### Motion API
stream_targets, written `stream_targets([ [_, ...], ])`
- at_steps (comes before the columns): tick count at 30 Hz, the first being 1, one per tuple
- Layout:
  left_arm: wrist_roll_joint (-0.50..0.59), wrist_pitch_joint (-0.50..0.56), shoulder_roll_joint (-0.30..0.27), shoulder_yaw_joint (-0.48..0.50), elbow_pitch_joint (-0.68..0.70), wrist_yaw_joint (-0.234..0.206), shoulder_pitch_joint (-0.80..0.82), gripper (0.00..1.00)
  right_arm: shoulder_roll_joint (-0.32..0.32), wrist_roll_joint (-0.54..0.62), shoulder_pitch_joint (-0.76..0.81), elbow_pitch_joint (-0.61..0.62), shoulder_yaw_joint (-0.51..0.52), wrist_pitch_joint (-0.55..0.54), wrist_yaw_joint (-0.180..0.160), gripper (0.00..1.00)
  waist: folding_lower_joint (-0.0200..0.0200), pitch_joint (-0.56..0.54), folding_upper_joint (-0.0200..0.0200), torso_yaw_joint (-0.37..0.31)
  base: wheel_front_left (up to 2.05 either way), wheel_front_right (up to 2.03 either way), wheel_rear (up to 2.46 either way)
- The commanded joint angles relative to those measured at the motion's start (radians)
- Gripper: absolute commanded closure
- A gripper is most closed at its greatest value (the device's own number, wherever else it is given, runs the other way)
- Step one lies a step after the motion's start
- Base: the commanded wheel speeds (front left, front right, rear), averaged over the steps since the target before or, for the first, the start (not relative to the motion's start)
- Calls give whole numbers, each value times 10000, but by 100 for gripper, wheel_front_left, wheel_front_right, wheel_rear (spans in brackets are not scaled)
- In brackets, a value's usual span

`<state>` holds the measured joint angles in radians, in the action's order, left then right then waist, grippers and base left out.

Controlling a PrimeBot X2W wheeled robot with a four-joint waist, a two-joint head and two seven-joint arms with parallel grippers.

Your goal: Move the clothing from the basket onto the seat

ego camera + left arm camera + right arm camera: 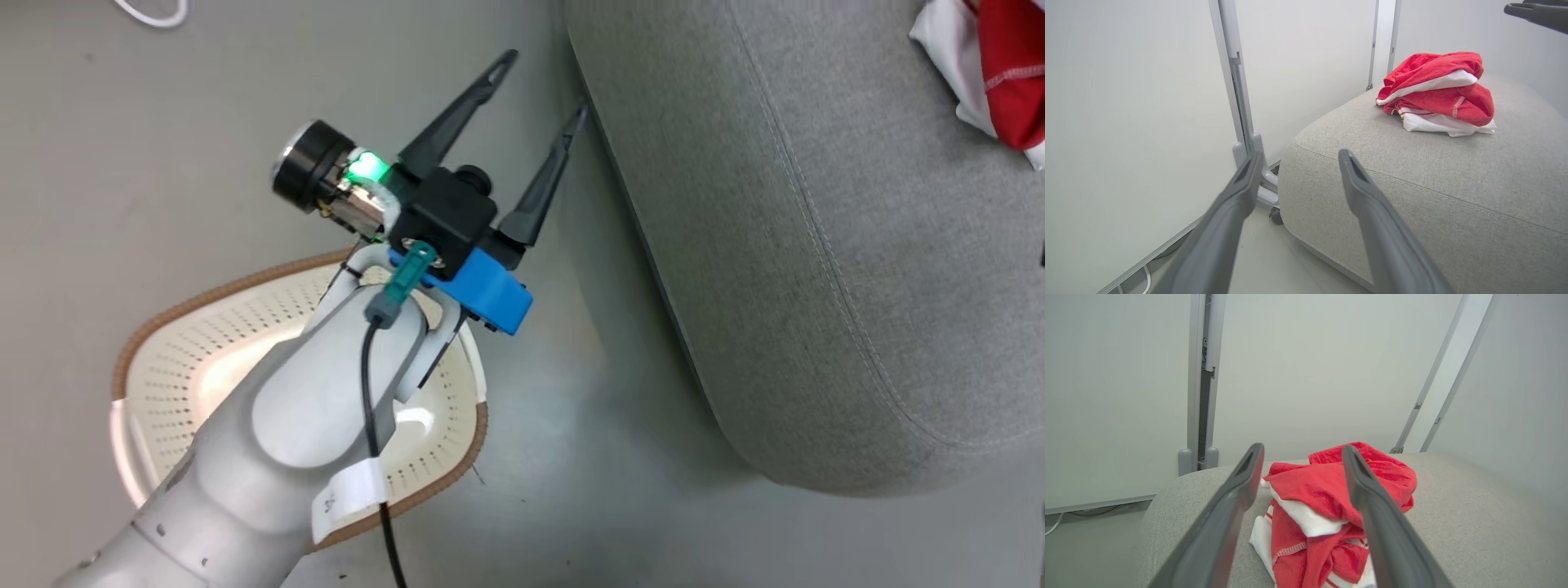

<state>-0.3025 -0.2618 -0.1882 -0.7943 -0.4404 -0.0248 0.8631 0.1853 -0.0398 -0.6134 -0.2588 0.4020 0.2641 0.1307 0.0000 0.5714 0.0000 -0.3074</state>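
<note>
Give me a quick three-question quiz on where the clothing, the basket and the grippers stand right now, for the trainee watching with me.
1. True or false: the clothing lies piled on the seat.
2. Pick one: the left gripper is A) shut on a garment, B) open and holding nothing, C) shut on a white handle.
3. Short answer: in the head view, what does the left forearm pass over?

Key
1. True.
2. B.
3. The basket.
</note>
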Motion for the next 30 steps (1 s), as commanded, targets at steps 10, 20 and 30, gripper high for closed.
stream_targets([
  [10, 153, -40, -40, 2509, 1139, -436, -2023, 0, -211, -149, 725, 418, -2001, 5, 1, 0, 0, -2003, 0, 1773, 0, 0, 0],
  [20, 570, -35, 225, 4494, 1458, -272, -3720, 0, -338, -144, 1322, 93, -3069, 5, 1, 0, 0, -3297, 0, 2819, 0, 0, 0],
  [30, 1106, -36, 731, 6057, 1550, 207, -5393, 0, -749, -434, 2316, -158, -3402, 3, 1, 0, 0, -4357, 0, 3437, 0, 0, 0],
])
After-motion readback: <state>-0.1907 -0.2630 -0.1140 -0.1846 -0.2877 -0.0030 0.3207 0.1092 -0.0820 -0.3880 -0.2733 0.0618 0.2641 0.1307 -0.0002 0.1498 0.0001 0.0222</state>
